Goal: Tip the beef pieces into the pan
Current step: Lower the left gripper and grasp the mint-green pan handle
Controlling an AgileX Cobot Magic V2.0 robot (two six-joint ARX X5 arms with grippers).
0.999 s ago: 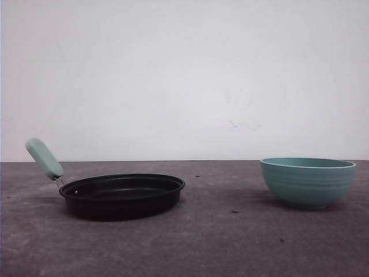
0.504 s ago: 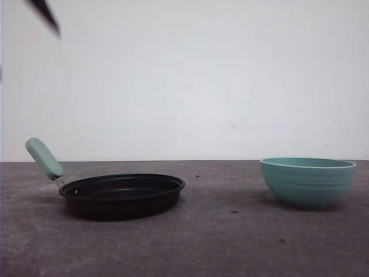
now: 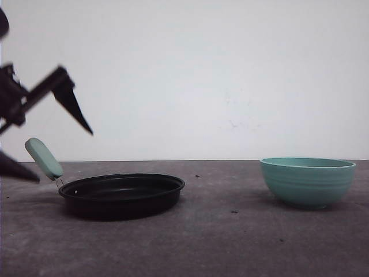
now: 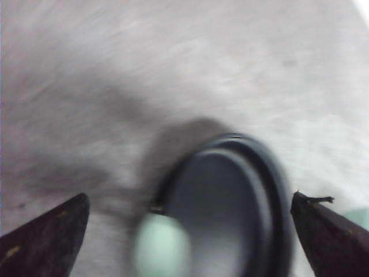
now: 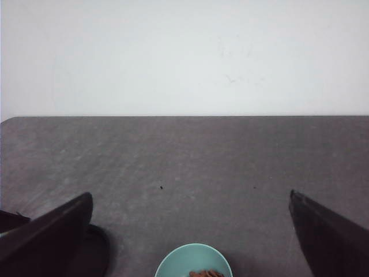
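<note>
While the left gripper (image 3: 55, 147) hangs with jaws wide apart above the pan's handle (image 3: 43, 158), nothing is gripped yet.

Close squarely on that handle to steady the pan (image 3: 122, 195) on the worktop (image 3: 219, 242); well to its right, the bowl (image 3: 307, 182) holds the beef pieces (image 5: 199, 274), and the right gripper (image 5: 190, 231), jaws apart, should take its rim level before tipping.

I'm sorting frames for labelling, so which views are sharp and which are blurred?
Front view: pan and bowl sharp, with soft shadows on the table; the left gripper at the edge is smeared. Left wrist view: heavily blurred; pan rim and mint handle are soft blobs. Right wrist view: crisp, even lighting, no glare.
</note>
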